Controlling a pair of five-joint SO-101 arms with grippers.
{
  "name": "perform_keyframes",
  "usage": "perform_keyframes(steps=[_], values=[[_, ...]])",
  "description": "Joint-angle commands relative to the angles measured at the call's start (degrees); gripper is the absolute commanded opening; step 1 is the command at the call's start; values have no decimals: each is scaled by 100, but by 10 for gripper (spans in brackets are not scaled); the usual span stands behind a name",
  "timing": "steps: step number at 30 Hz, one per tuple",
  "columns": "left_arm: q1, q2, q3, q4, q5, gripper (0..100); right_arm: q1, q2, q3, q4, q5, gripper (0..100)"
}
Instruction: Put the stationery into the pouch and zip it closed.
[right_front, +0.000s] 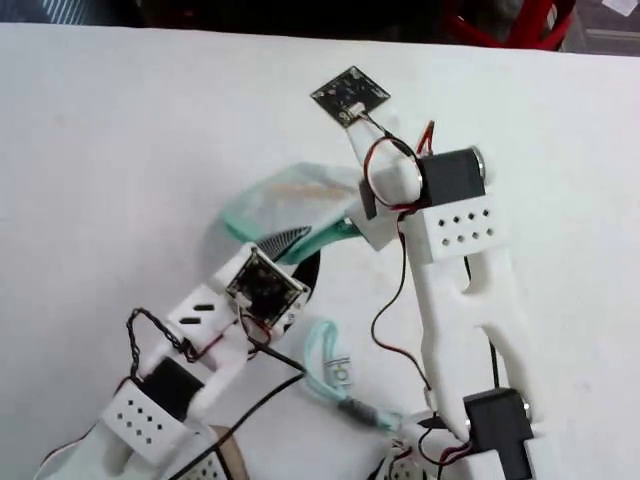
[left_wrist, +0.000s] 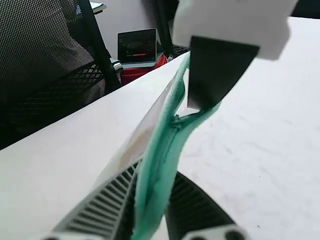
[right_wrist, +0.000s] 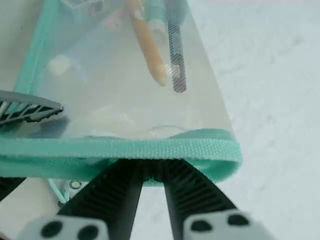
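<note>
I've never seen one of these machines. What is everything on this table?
pouch: one, clear with a teal zip edge, middle of the table
pencil: one, orange-brown, inside the pouch
pen: one, grey, inside the pouch beside the pencil
strap: one, teal, lying on the table near the arms' bases
table: one, white
left gripper: one, clamped on the pouch's teal edge
right gripper: one, black fingers clamped on the zip edge near the pouch's end

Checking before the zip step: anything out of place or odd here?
Nothing spilled: the pencil and pen sit inside the pouch, which the left gripper and right gripper clamp by its teal zipper edge. One oddity: the teal strap loop lies on the table beside a black cable near the arm bases, where it might snag.
</note>
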Motion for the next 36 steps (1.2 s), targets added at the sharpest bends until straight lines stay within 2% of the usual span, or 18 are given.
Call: perform_keyframes(steps=[1,4,7,10,14,20,26,30,33,36], values=[[-119,-101,-185,-105,-26,24,-224,-418,-211,66,-624,22],[-136,-101,-185,-105,-26,24,-892,-673,-18,75,-791,87],[-136,-101,-185,-105,-26,24,-1429,-681,334,48,-1301,169],[-136,-101,-193,-105,-26,24,-1692,-716,237,31,-1697,162],[-127,-101,-193,-105,-26,24,-1684,-681,-246,40,-2198,159],[-127,-101,-193,-105,-26,24,-1815,-734,-334,40,-2514,162],[-127,-101,-193,-105,-26,24,-1807,-567,-290,57,-2470,163],[-136,-101,-185,-105,-26,24,-1763,-242,-79,66,-2119,163],[-136,-101,-193,-105,-26,24,-1393,75,35,66,-1908,160],[-136,-101,-193,-105,-26,24,-1024,374,53,66,-1371,156]])
